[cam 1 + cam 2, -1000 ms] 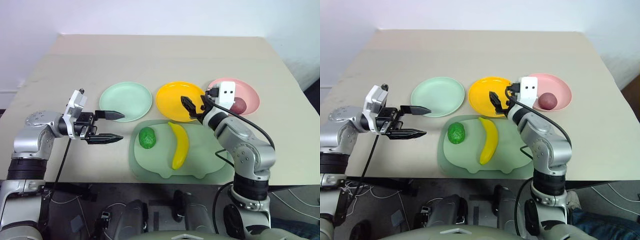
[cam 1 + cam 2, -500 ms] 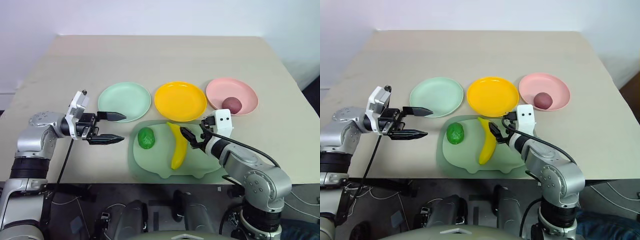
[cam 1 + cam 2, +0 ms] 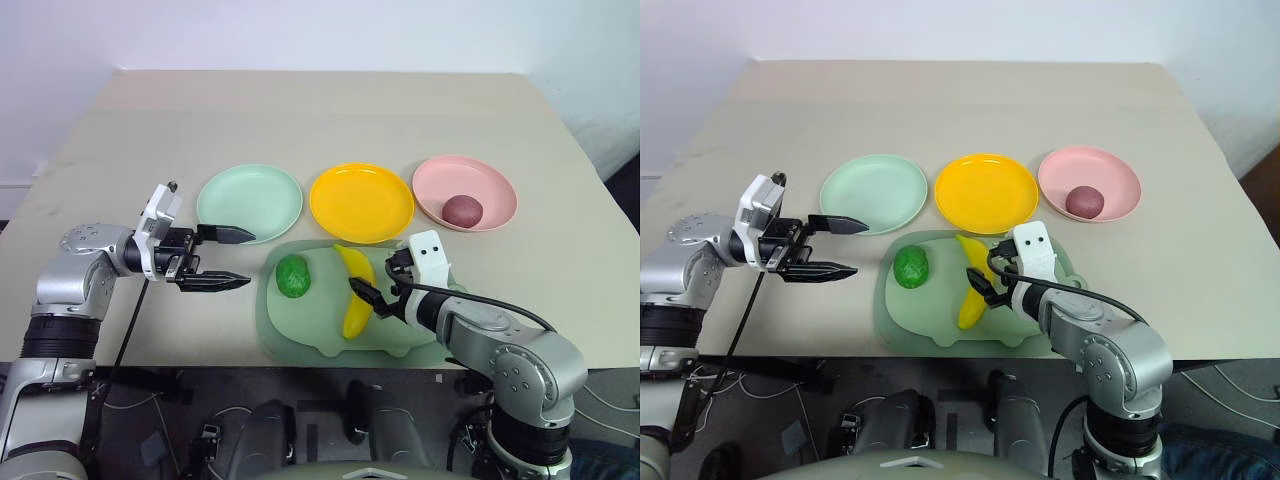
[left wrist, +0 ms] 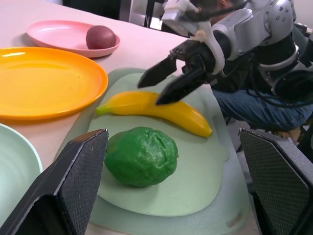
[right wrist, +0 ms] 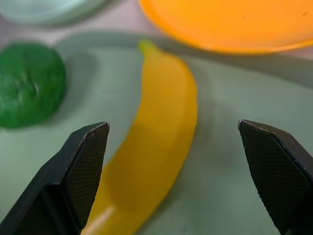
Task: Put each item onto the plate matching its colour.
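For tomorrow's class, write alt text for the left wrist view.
An open right pincer hovers over a yellow banana lying beside a green fruit on a pale green board; behind, a maroon fruit sits on the pink plate.

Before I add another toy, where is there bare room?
Bare: the table behind the plates, plus the green plate and yellow plate. Crowded: the board, with banana, green fruit and the open right hand.

Bright, even light from overhead, soft short shadows under the plates on the worktop. A glossy highlight sits on the yellow plate. Head views crisp; up close, the banana goes soft and blurred.
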`<state>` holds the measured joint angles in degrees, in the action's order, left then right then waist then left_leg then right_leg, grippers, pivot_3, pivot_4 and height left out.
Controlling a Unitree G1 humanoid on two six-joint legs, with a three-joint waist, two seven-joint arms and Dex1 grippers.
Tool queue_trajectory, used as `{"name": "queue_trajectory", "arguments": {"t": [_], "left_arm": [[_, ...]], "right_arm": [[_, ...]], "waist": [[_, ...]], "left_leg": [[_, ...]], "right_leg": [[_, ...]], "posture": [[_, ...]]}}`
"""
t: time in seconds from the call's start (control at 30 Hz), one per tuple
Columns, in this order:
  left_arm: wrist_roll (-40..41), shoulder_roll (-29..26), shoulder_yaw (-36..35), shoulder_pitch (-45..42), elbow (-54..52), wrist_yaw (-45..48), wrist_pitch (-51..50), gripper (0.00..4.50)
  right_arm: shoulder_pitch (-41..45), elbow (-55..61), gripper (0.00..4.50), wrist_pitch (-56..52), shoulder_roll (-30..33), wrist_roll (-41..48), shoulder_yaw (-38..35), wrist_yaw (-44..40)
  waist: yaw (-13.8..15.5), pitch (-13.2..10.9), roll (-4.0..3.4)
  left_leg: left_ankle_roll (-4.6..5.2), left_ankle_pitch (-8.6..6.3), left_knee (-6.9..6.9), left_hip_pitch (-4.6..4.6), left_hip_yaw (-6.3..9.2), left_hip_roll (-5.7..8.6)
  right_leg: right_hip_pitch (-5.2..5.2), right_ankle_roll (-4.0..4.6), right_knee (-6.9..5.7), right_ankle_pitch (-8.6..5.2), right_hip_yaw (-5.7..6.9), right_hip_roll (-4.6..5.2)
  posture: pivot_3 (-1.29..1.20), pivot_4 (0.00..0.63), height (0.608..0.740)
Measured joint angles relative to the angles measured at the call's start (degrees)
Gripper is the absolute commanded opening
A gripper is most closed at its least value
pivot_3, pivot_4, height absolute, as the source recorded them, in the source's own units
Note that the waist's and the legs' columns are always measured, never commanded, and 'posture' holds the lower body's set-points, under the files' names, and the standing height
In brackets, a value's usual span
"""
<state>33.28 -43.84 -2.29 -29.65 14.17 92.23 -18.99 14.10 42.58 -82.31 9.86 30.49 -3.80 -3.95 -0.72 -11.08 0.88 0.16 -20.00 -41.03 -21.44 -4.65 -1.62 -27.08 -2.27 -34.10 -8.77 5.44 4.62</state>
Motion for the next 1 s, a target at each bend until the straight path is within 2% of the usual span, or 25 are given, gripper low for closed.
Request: {"name": "queue_trajectory", "arguments": {"t": [0.3,0.43,0.8,0.83,0.87,0.9,1.0], "left_arm": [[1.18,-1.30,-0.03,1.95,-3.04,0.01,0.41,4.50],[1.51,-2.44,-0.25,2.40,-3.15,0.01,0.73,4.50],[3.81,-7.41,-0.83,4.24,-3.32,0.01,2.17,4.50],[4.02,-7.49,-0.83,4.24,-3.34,0.01,2.19,4.50],[4.04,-7.49,-0.83,4.24,-3.39,0.02,2.19,4.50],[4.04,-7.48,-0.83,4.25,-3.51,0.02,2.19,4.50],[4.05,-7.48,-0.86,4.27,-4.05,0.02,2.13,4.50]], "right_arm": [[2.36,-1.73,4.44,-1.15,-0.42,-0.48,1.00,-0.55],[3.03,-3.24,4.44,-1.14,1.82,-1.12,3.52,-1.15],[3.28,-4.45,4.44,-1.03,3.83,-1.38,4.77,-3.51],[3.34,-4.52,4.07,-0.93,4.19,-1.56,5.00,-3.73],[3.49,-4.63,3.93,-0.77,4.74,-1.76,5.34,-3.80],[3.61,-4.81,3.61,-0.45,5.38,-2.25,5.80,-3.86],[3.71,-5.65,2.51,0.28,6.21,-2.89,5.82,-4.17]], "waist": [[0.02,0.00,0.00],[-0.01,0.00,0.00],[0.04,0.03,0.05],[0.03,0.03,0.05],[0.03,0.03,0.05],[0.03,0.03,0.05],[0.02,0.03,0.05]], "left_leg": [[0.01,0.00,0.00,-0.01,0.01,-0.01],[0.01,-0.01,0.00,-0.01,0.01,-0.01],[0.02,-0.01,0.01,0.01,0.00,-0.03],[0.02,-0.01,0.01,0.01,0.00,-0.03],[0.02,-0.01,0.01,0.01,0.00,-0.03],[0.01,-0.01,0.01,0.01,0.00,-0.03],[0.01,-0.01,0.01,0.01,0.00,-0.03]], "right_leg": [[-0.01,0.00,0.02,0.00,0.00,0.01],[-0.01,0.00,0.04,-0.01,0.00,0.01],[0.00,0.00,0.10,-0.01,0.01,0.01],[-0.01,0.00,0.10,-0.01,0.01,0.01],[0.00,0.00,0.10,-0.01,0.01,0.01],[-0.01,0.00,0.10,-0.02,0.01,0.01],[-0.01,0.00,0.10,-0.02,0.01,0.01]], "posture": [[0.00,0.150,0.740],[0.00,0.150,0.740],[0.00,0.150,0.740],[0.00,0.150,0.740],[0.00,0.150,0.740],[0.00,0.150,0.740],[0.00,0.150,0.740]]}}
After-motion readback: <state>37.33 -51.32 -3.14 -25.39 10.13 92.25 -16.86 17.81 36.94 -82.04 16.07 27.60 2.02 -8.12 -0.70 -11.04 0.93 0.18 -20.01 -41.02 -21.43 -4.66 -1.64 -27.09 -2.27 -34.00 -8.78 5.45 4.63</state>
